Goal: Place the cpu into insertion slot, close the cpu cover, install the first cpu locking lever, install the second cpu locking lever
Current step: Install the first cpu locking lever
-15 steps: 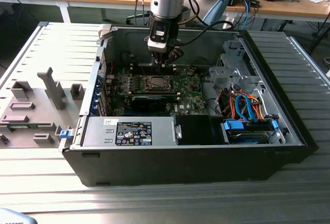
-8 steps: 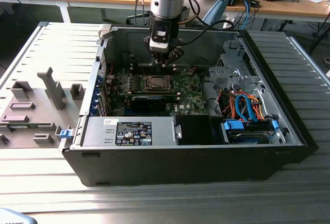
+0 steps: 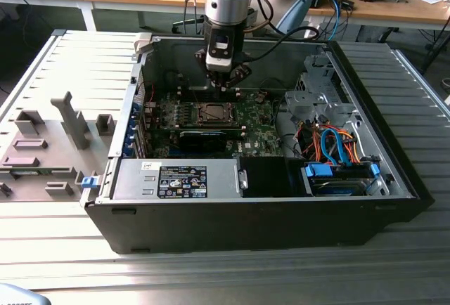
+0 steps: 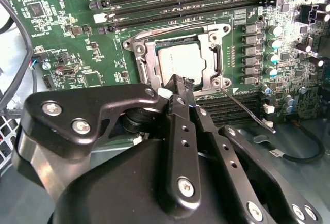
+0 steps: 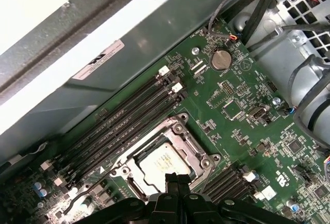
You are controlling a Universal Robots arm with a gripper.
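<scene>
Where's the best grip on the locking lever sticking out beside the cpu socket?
I'd grip the locking lever near its bent free end, away from the pivot by the cpu cover, coming from above and pinching across the thin rod, which lies over the memory slots.

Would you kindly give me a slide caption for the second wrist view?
Gripper poised at the edge of the closed metal cover, with the chip seated beneath it.

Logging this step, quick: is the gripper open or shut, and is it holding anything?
Gripper: shut, fingertips together with nothing between them, over the cpu cover.
</scene>
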